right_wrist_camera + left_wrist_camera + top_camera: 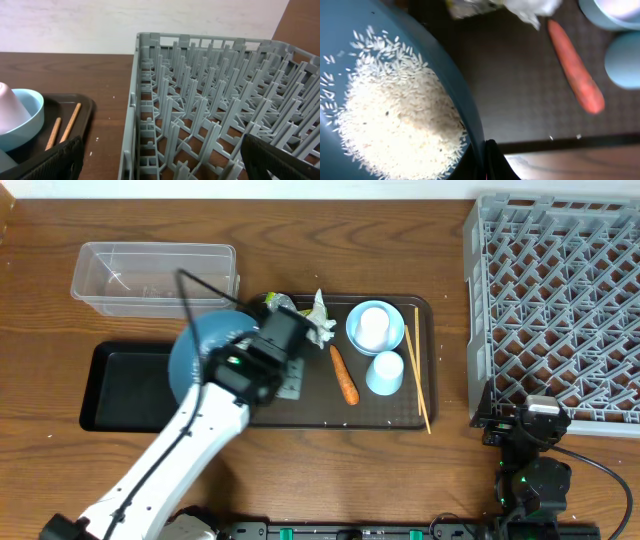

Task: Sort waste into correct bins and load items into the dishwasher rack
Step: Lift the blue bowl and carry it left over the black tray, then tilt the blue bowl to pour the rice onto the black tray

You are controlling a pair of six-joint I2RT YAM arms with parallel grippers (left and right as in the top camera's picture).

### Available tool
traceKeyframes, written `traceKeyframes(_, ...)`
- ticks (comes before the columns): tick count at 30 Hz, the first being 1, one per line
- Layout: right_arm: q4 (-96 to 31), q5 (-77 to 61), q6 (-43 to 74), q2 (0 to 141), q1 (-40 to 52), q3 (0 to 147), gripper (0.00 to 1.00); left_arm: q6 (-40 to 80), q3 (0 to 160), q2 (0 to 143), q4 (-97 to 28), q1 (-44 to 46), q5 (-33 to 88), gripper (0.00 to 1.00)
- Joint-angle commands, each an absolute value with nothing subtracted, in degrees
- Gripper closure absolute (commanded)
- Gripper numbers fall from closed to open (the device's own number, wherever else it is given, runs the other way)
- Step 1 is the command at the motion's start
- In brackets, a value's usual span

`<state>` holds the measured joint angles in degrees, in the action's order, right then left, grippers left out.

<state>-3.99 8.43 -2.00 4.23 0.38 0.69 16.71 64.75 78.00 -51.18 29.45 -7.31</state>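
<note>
left gripper (489, 160) pinched shut on rim of plate (195, 348), rice (395, 125) piled on it, plate over right end of black tray (115, 390). right gripper (530, 420) spread wide by rack (560, 290) corner.

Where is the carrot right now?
Overhead, the carrot lies on the brown tray, just left of the cup and right of the plate.

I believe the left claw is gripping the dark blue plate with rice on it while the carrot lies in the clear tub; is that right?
Not quite: the carrot lies on the brown tray, as the overhead view shows. The rest holds: the left claw grips the dark blue plate with rice on it.
</note>
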Motion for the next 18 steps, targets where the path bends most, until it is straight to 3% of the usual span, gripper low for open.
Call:
traceKeyframes(1, -4.4, 9.0, -2.7, 4.2, -0.1, 0.8, 0.01, 11.9, 66.0, 77.0, -50.2, 23.7, -2.5, 0.94)
traceKeyframes(18, -4.4, 9.0, -2.7, 4.2, -0.1, 0.8, 0.01, 10.1, 65.9, 77.0, -42.1, 1.8, 18.3, 0.94)
